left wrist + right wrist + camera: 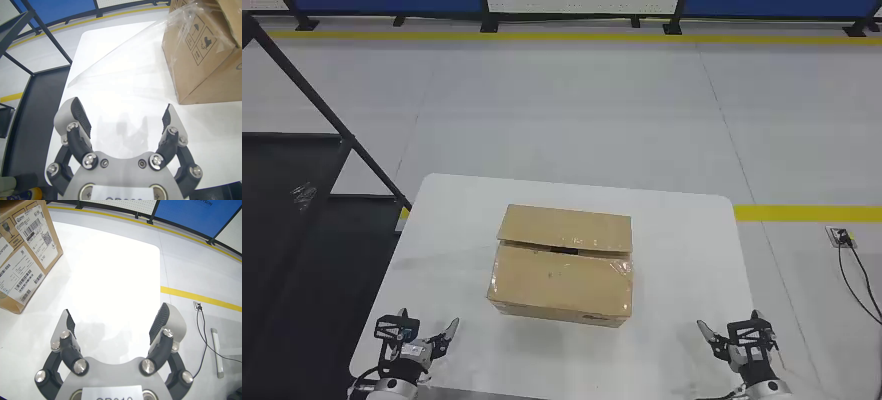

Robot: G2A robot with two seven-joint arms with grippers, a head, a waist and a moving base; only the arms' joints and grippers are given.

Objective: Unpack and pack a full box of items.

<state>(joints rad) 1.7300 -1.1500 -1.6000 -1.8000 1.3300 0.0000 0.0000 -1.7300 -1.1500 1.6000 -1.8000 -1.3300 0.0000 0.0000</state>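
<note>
Overhead, taped brown cardboard box (561, 265), closed.

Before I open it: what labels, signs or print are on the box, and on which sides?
Box, side facing the left gripper: umbrella sign and boot sign in frames; print beneath too small to read.
Side facing the right gripper: wine-glass sign; white shipping labels with barcodes, a square code and fine print.
Top, from above: nothing legible.

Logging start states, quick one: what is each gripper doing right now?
Left gripper: open, holding nothing, apart from the box.
Right gripper: open, holding nothing.
</note>
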